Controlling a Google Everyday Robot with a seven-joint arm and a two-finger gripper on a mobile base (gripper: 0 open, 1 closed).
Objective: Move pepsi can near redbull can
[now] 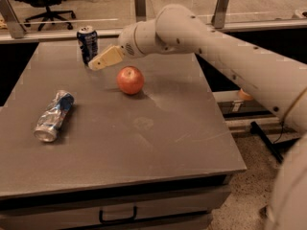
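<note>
Camera view: grey desk (144, 143), seen from its front edge.

- Pepsi can (87, 44): upright near the far edge of the desk, left of centre. Smooth dark navy body with white markings, silver top. No dents visible.
- Redbull can (53, 116): lying on its side toward the left of the desk, well apart from the pepsi can. Shiny silver and light blue, with a crumpled, uneven body. Its silver end faces the front-left.
- Red apple (130, 80): on the desk between the two cans, but off to the right and nearer the pepsi can.
- Hand (94, 64): a tan wedge at the end of the white arm, which reaches in from the right. It is angled down to the left, its tip just beside the lower right side of the pepsi can. Contact with the can is unclear. Whether the hand is apart or together cannot be told; it holds nothing visibly.
- Arm's shadow falls on the desk right of the apple.
</note>
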